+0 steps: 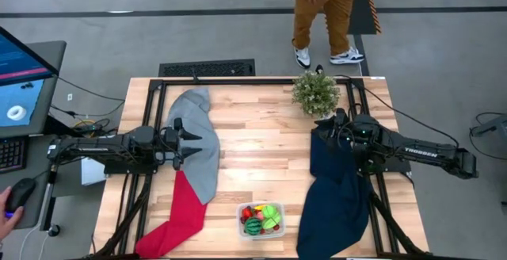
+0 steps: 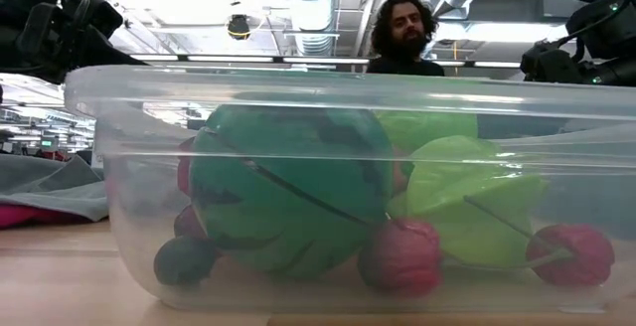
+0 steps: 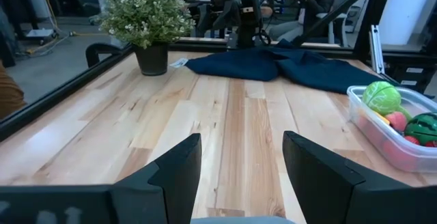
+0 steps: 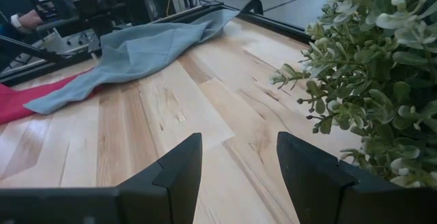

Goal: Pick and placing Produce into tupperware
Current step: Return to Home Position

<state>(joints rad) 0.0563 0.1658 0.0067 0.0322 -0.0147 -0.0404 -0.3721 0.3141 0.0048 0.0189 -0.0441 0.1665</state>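
Dark left gripper (image 3: 240, 142) hovering at grey cloth (image 1: 202, 133), dark right gripper (image 4: 239, 138) beside bushy potted plant (image 1: 315, 92); both jaws gaping, empty. Tiny colourful toy produce (image 1: 260, 218) sitting inside small clear plastic tupperware (image 2: 298, 82). Likely light, slick: you're pinching across middles.

potted plant (image 1: 315, 92), grey cloth (image 1: 204, 155), red cloth (image 1: 177, 214), navy cloth (image 1: 337, 198), person (image 1: 323, 10) standing beyond table (image 1: 261, 149)

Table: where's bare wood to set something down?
Mid-table, between the grey cloth and the navy cloth, from the potted plant to the tupperware. Crowded: the front edge, red cloth and navy cloth flanking it. Waiting over the cloths: left gripper, right gripper.
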